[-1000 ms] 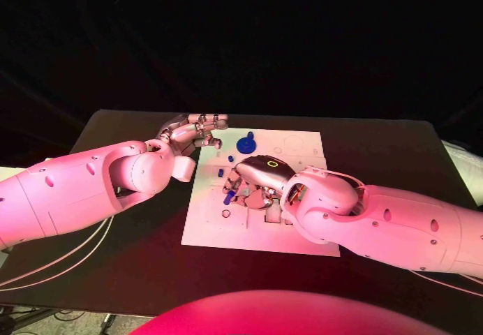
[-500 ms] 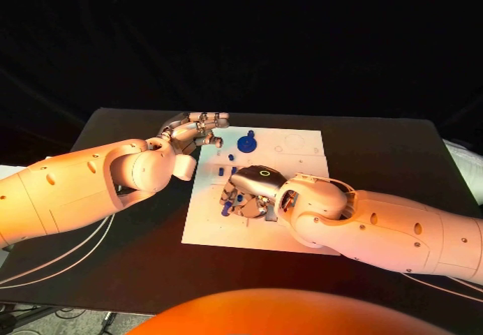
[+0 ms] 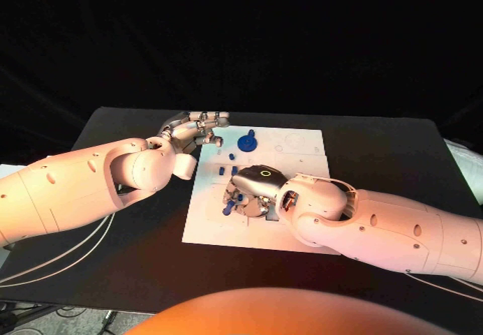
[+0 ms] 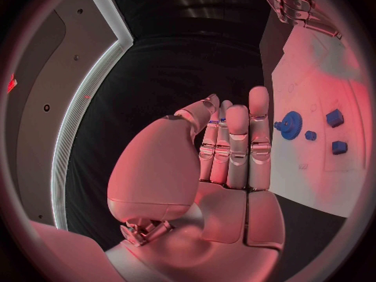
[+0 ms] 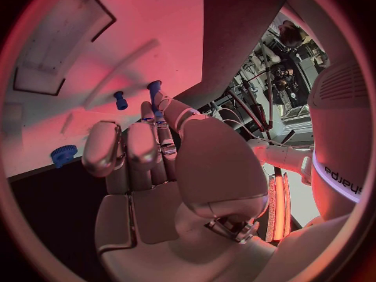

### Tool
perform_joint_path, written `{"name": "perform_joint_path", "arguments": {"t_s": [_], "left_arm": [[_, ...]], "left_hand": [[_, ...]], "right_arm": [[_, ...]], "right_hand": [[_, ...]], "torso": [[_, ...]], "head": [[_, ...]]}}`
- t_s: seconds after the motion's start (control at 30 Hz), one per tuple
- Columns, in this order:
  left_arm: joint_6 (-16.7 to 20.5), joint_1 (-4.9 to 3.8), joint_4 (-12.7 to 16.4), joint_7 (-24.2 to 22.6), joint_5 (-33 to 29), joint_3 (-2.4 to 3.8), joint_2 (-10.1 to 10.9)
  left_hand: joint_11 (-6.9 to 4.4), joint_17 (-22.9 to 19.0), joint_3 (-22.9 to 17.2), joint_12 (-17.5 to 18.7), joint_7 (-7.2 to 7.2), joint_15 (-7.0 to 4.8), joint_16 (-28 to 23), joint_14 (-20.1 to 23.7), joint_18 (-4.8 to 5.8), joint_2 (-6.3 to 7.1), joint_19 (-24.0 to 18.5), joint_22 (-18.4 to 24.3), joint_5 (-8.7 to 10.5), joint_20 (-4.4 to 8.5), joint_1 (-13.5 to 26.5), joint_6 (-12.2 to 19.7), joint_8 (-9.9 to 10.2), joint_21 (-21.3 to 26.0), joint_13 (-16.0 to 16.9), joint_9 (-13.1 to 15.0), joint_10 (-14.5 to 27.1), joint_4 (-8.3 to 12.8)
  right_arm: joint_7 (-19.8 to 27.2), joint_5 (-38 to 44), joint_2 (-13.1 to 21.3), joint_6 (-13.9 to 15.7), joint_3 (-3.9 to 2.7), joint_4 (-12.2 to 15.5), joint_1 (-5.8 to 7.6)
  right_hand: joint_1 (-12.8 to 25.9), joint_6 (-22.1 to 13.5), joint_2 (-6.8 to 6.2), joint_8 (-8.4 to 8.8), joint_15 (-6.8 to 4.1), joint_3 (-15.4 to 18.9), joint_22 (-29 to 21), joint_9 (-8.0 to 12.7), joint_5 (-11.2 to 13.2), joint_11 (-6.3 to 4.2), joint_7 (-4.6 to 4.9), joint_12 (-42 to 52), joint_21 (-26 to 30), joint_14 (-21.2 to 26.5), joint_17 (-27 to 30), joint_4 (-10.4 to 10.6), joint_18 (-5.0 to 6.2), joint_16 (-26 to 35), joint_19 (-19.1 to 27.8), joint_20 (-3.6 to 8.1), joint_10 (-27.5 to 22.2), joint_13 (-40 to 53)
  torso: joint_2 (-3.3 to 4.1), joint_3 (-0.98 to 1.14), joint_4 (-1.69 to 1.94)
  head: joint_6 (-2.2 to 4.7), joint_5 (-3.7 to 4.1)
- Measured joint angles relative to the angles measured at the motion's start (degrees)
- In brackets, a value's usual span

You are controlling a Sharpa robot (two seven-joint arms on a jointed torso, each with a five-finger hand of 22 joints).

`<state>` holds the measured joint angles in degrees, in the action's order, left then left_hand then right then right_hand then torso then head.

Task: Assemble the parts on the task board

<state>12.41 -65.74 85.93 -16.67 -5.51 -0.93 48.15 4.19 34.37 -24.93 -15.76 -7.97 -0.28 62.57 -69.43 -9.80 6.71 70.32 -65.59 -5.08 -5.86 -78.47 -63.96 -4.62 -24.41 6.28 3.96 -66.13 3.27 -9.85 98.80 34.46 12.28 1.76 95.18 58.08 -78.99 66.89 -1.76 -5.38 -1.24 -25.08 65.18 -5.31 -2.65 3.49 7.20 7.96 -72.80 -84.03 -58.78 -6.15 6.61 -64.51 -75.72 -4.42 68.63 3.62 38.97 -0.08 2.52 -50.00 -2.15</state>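
The right hand (image 3: 257,187) sits low over the middle of the white task board (image 3: 302,237), fingers curled down among several small blue parts (image 3: 228,203) at its left side; the right wrist view shows a blue peg (image 5: 154,88) at its fingertips, but whether it is pinched or merely touched I cannot tell. The left hand (image 3: 193,129) hovers at the board's upper left corner, over the dark worktop (image 3: 392,150), fingers close together and straight with nothing in them, as the left wrist view shows. A blue gear (image 3: 246,144) lies on the board in the upper centre of the head view, just beside the left hand. To do this step well, I would secure one peg upright before lifting, keep the neighbouring pieces undisturbed, and leave the left hand clear.
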Motion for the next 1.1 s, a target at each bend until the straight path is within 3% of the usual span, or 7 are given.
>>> {"name": "perform_joint_path", "arguments": {"t_s": [0.33, 0.6, 0.73, 0.83, 0.9, 1.0, 1.1], "left_arm": [[0.00, 0.00, 0.01, 0.05, 0.00, 0.00, 0.28], [0.01, 0.00, 0.08, 0.07, 0.00, 0.00, 0.31], [0.01, 0.00, 0.12, 0.09, 0.01, 0.00, 0.31], [0.01, 0.00, 0.14, 0.09, 0.01, 0.00, 0.31], [0.01, 0.00, 0.15, 0.10, 0.01, 0.00, 0.31], [0.01, 0.00, 0.16, 0.11, 0.02, 0.00, 0.34], [0.01, 0.00, 0.16, 0.13, 0.02, 0.00, 0.36]], "left_hand": [[0.00, -0.06, 0.00, 0.00, 0.00, 0.00, 0.00, 0.00, 0.00, 0.00, 0.00, 0.06, 0.00, 0.00, 0.00, 0.00, 0.00, 0.25, 0.07, 0.00, 0.00, 0.00], [0.00, -0.05, 0.00, 0.00, 0.00, 0.00, 0.00, 0.00, 0.00, 0.00, 0.00, 0.05, 0.00, 0.00, 0.00, 0.00, 0.00, 0.25, 0.07, 0.00, 0.00, 0.00], [0.00, -0.05, 0.00, 0.00, 0.00, 0.00, 0.00, 0.00, 0.00, 0.00, 0.00, 0.05, 0.00, 0.00, 0.00, 0.00, 0.00, 0.25, 0.07, 0.00, 0.00, 0.00], [0.00, -0.05, 0.00, 0.00, 0.00, 0.00, 0.00, 0.00, 0.00, 0.00, 0.00, 0.05, 0.00, 0.00, 0.00, 0.00, 0.00, 0.24, 0.07, 0.00, 0.00, 0.00], [0.00, -0.05, 0.00, 0.00, 0.00, 0.00, 0.00, 0.00, 0.00, 0.00, 0.00, 0.05, 0.00, 0.00, 0.00, 0.00, 0.00, 0.24, 0.06, 0.00, 0.00, 0.00], [0.00, -0.05, 0.00, 0.00, 0.00, 0.00, 0.00, 0.00, 0.00, 0.00, 0.00, 0.05, 0.00, 0.00, 0.00, 0.00, 0.00, 0.24, 0.06, 0.00, 0.00, 0.00], [0.00, -0.05, 0.00, 0.00, 0.00, 0.00, 0.00, 0.00, 0.00, 0.00, 0.00, 0.05, 0.00, 0.00, 0.00, 0.00, 0.00, 0.24, 0.06, 0.00, 0.00, 0.00]], "right_arm": [[-0.73, 1.25, 0.28, -0.41, -0.04, 0.62, -0.02], [-1.31, 1.85, -0.77, -3.10, -0.21, 0.53, 0.15], [-1.67, 2.26, -1.24, -4.18, -0.26, 0.50, 0.23], [-1.87, 2.47, -1.46, -4.48, -0.22, 0.42, 0.23], [-2.07, 2.57, -1.55, -4.53, -0.08, 0.26, 0.17], [-2.37, 2.65, -1.53, -4.44, 0.10, 0.04, 0.00], [-2.61, 2.73, -1.39, -3.76, 0.10, 0.02, -0.02]], "right_hand": [[0.00, -0.09, 0.00, 0.03, 0.00, 0.00, -0.01, -0.09, 0.03, 0.24, 0.07, -0.10, 0.00, 0.00, 0.01, 0.00, 0.00, 0.00, 0.00, 0.00, 0.06, 0.08], [0.04, -0.29, -0.01, -0.06, 0.00, 0.32, -0.44, -0.08, 0.03, 0.31, 0.09, -0.41, 0.00, 0.00, 0.31, 0.31, 0.00, 0.00, 0.42, -0.42, 0.11, 0.10], [1.52, -0.55, -0.83, 0.33, 0.00, 0.76, -0.83, -0.08, 0.02, 0.66, 0.33, -0.97, 0.44, 0.00, 0.50, 0.72, 0.00, 0.00, 0.63, -0.63, -0.09, 0.20], [3.35, -2.30, -1.57, 1.42, 0.74, 1.71, -1.65, 0.24, -0.14, 1.29, 0.99, -2.10, 1.15, -0.09, 0.86, 1.03, 0.00, 0.01, 1.31, -1.20, -2.18, 0.16], [4.60, -5.40, -2.45, 1.75, 1.45, 2.73, -3.54, 1.08, -0.14, 1.77, 1.45, -3.56, 2.61, 0.01, 2.52, 1.15, 0.01, 1.42, 2.78, -1.53, -5.13, -0.24], [4.39, -9.38, -3.35, 1.74, 2.40, 4.50, -7.13, 1.53, -0.14, 2.61, 2.06, -3.77, 5.50, 1.01, 6.41, 1.20, 0.01, 4.70, 5.40, -2.26, -8.85, -0.03], [4.00, -11.23, -3.74, 1.74, 2.56, 5.99, -9.12, 1.53, -0.14, 2.97, 2.25, -3.77, 7.20, 1.97, 8.79, 1.17, 0.00, 6.52, 6.65, -2.73, -11.02, 0.06]], "torso": [[0.03, 0.01, 0.00], [0.03, -0.04, -0.05], [0.02, -0.04, -0.05], [-0.01, -0.08, -0.04], [-0.02, -0.08, -0.03], [-0.03, -0.08, -0.01], [-0.03, -0.06, -0.01]], "head": [[-0.01, -0.11], [-0.01, -0.16], [-0.01, -0.07], [-0.01, -0.04], [-0.01, -0.01], [-0.01, -0.01], [-0.01, -0.01]]}}
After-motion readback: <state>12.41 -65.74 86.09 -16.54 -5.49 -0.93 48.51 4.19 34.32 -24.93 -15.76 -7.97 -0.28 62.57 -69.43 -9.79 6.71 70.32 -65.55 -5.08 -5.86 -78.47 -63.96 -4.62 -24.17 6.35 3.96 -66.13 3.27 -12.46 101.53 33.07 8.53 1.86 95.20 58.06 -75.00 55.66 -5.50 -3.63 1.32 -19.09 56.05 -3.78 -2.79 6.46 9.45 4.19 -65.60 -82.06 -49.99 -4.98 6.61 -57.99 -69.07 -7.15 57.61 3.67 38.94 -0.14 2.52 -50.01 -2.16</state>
